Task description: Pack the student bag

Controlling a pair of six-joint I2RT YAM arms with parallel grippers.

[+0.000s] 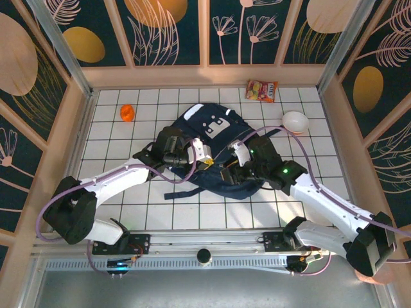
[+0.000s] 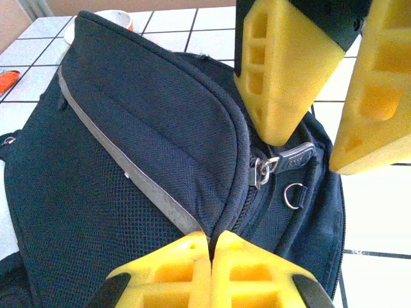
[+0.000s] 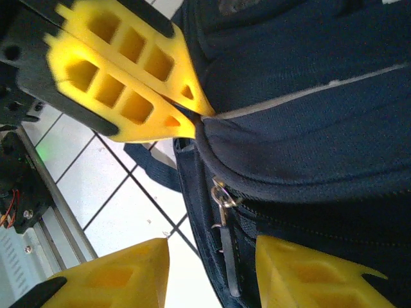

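The student bag [image 1: 221,128] is a navy-blue backpack lying flat in the middle of the tiled table. My left gripper [image 2: 210,239] is shut on the edge of its front flap, where the grey trim line [image 2: 128,170] ends. In the right wrist view, those yellow fingers [image 3: 128,77] pinch the flap from the upper left. My right gripper [image 3: 212,247] is open, one finger on each side of the dark zip pull [image 3: 226,256], which hangs from a metal ring [image 3: 221,196]. From above, both grippers [image 1: 209,162] [image 1: 232,168] meet near the middle of the bag.
An orange object [image 1: 127,113] lies at the back left. A red snack packet [image 1: 262,90] sits by the back wall, and a white bowl [image 1: 295,120] stands at the back right. A loose bag strap [image 1: 183,192] trails over the tiles toward the arm bases.
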